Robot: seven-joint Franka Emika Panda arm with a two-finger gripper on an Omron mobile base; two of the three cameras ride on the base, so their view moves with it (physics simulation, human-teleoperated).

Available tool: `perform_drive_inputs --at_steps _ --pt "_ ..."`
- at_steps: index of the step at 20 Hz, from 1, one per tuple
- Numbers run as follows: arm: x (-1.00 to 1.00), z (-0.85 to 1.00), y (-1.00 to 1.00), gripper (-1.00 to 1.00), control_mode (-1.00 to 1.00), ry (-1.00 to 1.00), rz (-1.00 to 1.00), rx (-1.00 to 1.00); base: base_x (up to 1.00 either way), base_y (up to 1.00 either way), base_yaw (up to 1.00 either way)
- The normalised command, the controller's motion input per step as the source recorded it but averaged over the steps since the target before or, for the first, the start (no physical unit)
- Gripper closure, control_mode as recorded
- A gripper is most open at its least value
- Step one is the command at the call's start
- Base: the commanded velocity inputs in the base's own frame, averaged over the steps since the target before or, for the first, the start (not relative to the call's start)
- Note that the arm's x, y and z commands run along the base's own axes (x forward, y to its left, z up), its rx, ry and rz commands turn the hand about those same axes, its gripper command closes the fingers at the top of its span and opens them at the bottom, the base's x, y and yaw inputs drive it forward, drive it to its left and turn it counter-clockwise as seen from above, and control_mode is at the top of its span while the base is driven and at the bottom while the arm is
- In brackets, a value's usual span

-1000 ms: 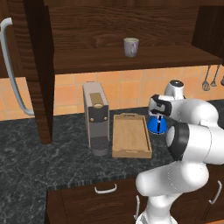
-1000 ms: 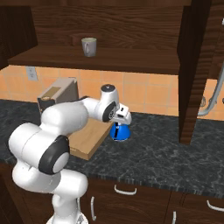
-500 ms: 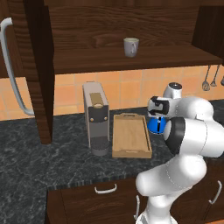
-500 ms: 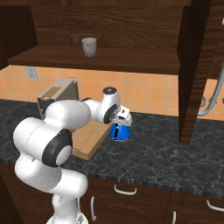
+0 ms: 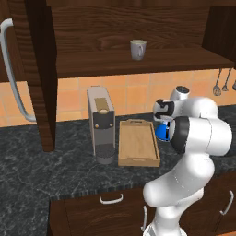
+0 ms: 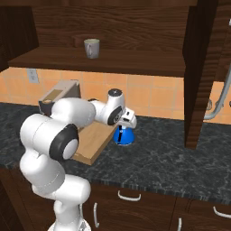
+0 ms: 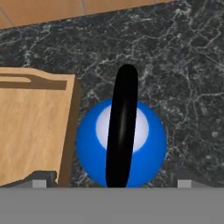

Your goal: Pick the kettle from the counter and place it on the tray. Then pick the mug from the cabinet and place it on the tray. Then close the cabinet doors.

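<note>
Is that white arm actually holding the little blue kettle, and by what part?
No, nothing is held. The open end effector hovers above the small blue rounded kettle, straddling its dark arched handle.

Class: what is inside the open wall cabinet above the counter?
One mug stands on the cabinet's inner shelf. The space higher up lies beyond the picture's edge, so anything there cannot be told.

Grey coffee machine [image 5: 101, 123], orange tiled backsplash [image 5: 133, 94], utensils hanging on wall [image 5: 220, 83], wall outlet [image 6: 31, 75]
</note>
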Motion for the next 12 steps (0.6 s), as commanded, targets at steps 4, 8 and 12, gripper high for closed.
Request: perform_drive_inputs --at_steps 4,8,12 --pt "0.29 -0.04 -0.01 -1.00 -1.00 0.00 0.00 0.01 0.00 0.00 0.00" --pt "0.22 -0.11 -0.13 -1.00 -1.00 0.00 0.00 0.02 0.00 0.00 0.00" --pt "0.05 -0.13 -0.10 -1.00 -1.00 0.00 0.00 0.02 0.00 0.00 0.00"
